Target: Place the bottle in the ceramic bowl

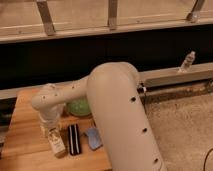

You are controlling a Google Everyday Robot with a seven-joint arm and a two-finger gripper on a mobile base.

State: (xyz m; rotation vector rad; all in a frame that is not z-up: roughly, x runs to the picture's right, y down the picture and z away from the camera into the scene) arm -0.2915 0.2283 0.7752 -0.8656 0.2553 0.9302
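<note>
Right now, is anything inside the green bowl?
The showing part of the ceramic bowl looks empty. The arm covers the rest, so I cannot be sure. The bottle is outside it, beside the black bar, under the gripper.
</note>
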